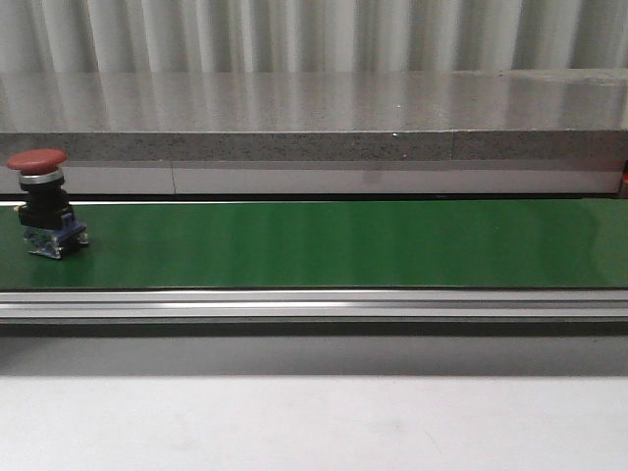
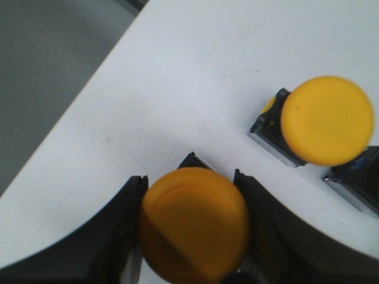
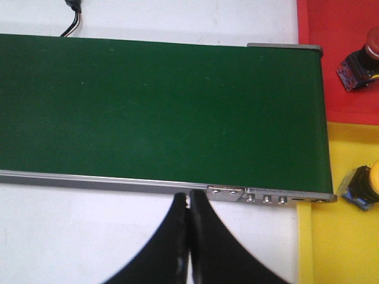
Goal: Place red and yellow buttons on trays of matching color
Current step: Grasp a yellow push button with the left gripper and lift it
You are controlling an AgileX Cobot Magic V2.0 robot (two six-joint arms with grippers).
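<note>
My left gripper [image 2: 190, 195] is shut on a yellow button [image 2: 192, 222] over the white table. Another yellow button [image 2: 325, 120] stands on the table a short way beyond it. A red button [image 1: 41, 201] stands upright at the far left of the green belt [image 1: 343, 245]. My right gripper [image 3: 188, 204] is shut and empty, over the white table by the belt's near rail. In the right wrist view, a red tray [image 3: 337, 89] holds a red button [image 3: 362, 58], and a yellow tray [image 3: 337, 236] holds a yellow button [image 3: 366, 186].
A further button body [image 2: 358, 183] shows partly beside the second yellow button. The table edge [image 2: 71, 118] runs close to my left gripper, with grey floor past it. An aluminium rail [image 1: 314, 304] borders the belt's near side. A black cable [image 3: 72, 18] lies beyond the belt.
</note>
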